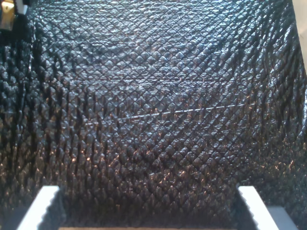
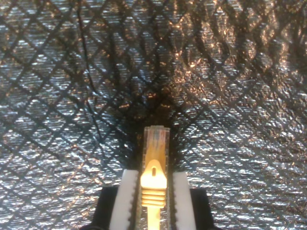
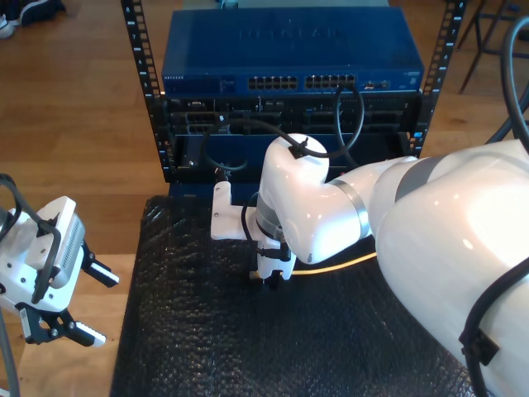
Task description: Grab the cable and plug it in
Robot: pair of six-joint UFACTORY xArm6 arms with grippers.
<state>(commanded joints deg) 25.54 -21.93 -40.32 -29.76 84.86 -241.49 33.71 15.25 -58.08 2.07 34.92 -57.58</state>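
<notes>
Filling the near right of the exterior view, a big white arm (image 3: pixel 430 240) reaches out over the black quilted mat (image 3: pixel 190 331) that covers the counter, and its wrist hangs just above the mat's middle. Beyond the mat's far edge stands a dark rack with a blue network switch (image 3: pixel 289 54), whose rows of ports look like the place for plugging in. Off the mat at the exterior view's left, my first end effector (image 1: pixel 153 211) hangs released, its white fingers (image 1: pixel 43 208) well apart. My second end effector (image 2: pixel 152 201) is clenched on the cable (image 3: pixel 339 262), its pads pressing either side of the yellow boot just behind the clear plug (image 2: pixel 156 146), which pokes forward, latch side up; the pale-yellow cord trails away toward the exterior view's right. I judge the cable light and limp, the plug hard, slick and its latch fragile, so the ribbed boot is the sound place to hold.
</notes>
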